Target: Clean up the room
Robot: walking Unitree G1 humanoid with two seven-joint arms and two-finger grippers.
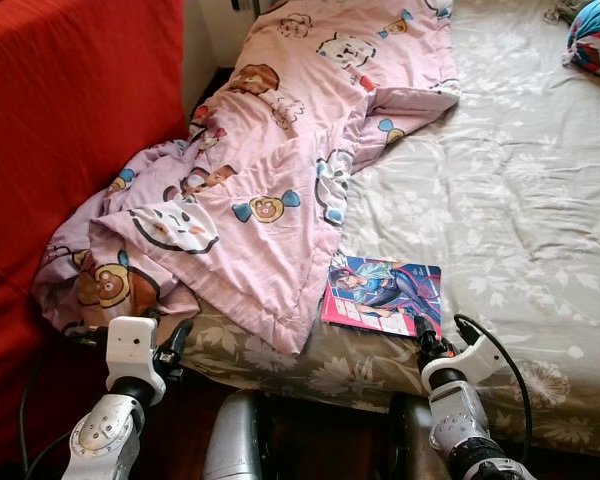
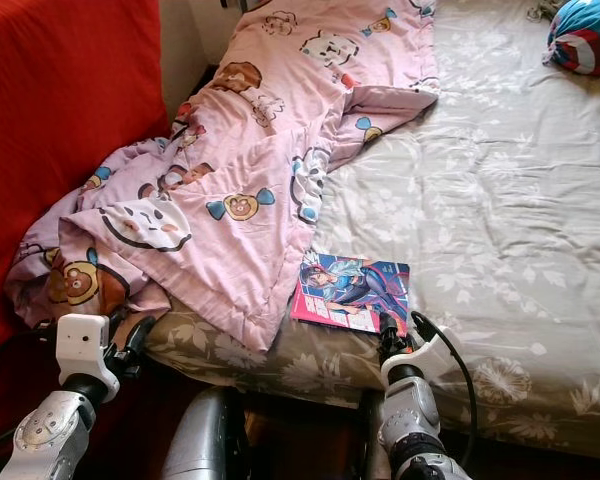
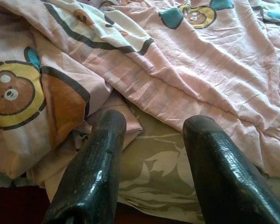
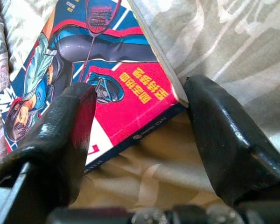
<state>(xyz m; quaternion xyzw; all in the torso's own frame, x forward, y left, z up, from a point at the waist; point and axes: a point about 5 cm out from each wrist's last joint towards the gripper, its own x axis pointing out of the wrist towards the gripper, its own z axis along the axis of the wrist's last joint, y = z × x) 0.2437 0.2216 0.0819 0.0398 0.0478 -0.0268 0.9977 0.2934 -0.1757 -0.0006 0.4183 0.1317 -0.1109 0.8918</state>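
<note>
A thin comic book with a glossy red-and-blue cover point(image 1: 383, 295) lies flat near the front edge of the bed point(image 1: 520, 200), on the grey floral sheet, its left edge touching the rumpled pink cartoon-print quilt point(image 1: 270, 190). The right pincer point(image 1: 427, 340) sits just at the book's near right corner, fingers point(image 4: 60, 135) spread wide, that corner lying between them. The book's long axis runs along the bed's front edge. The left pincer point(image 1: 177, 345), also wide, points at the quilt's hanging hem, so the right arm is plainly the nearer for the book.
</note>
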